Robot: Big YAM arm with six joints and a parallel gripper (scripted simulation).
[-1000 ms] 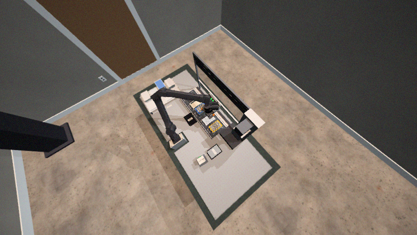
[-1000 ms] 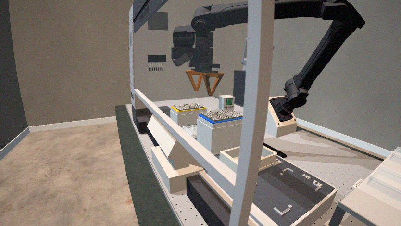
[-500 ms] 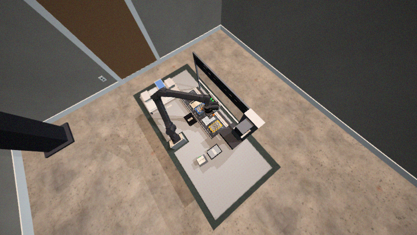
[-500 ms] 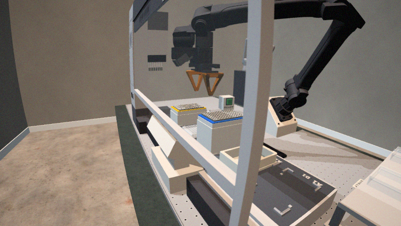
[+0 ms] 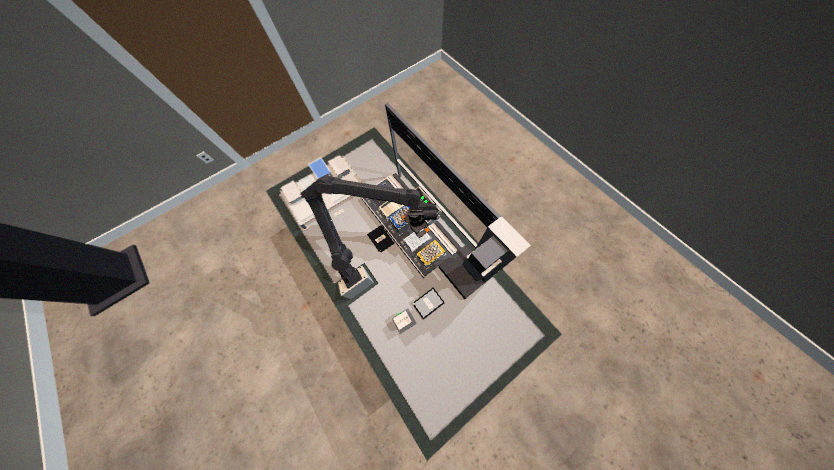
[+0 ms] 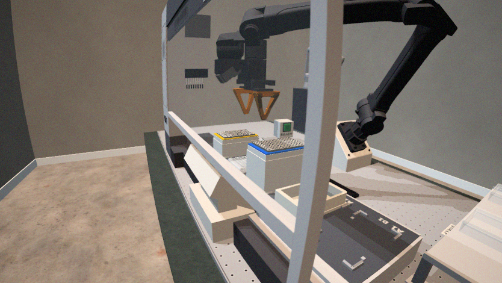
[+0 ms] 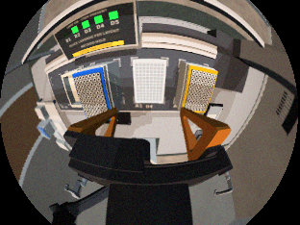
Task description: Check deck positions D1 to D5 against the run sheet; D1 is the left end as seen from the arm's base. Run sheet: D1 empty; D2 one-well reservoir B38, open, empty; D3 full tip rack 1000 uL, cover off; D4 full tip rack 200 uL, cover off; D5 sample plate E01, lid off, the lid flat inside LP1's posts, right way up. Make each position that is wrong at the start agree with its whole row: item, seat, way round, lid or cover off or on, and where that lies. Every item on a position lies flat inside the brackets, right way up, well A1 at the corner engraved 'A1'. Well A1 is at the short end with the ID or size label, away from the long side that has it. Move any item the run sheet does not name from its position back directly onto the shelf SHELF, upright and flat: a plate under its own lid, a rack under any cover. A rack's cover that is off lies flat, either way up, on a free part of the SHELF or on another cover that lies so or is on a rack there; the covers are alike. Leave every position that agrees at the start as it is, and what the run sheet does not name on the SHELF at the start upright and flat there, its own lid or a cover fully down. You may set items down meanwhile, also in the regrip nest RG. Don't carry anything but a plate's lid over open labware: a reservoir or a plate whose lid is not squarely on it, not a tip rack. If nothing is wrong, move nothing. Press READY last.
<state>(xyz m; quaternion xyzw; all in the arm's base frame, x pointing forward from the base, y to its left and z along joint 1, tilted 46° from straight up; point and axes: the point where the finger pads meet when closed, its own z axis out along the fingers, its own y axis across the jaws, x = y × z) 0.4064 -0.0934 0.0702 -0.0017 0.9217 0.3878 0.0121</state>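
Observation:
My gripper is open and empty, high above the deck's middle. Straight below it in the wrist view lies a flat white well plate. A tall tip rack with a blue rim stands on one side of the plate. A lower tip rack with a yellow rim stands on the other side. Both racks are uncovered. An open beige reservoir sits beyond the blue rack. The end position marked D1 holds nothing.
A white frame with a post and a rail runs along the deck's far side. The READY box stands on the table near a dark-framed square pad. The shelf holds several items. A black nest lies beside the deck.

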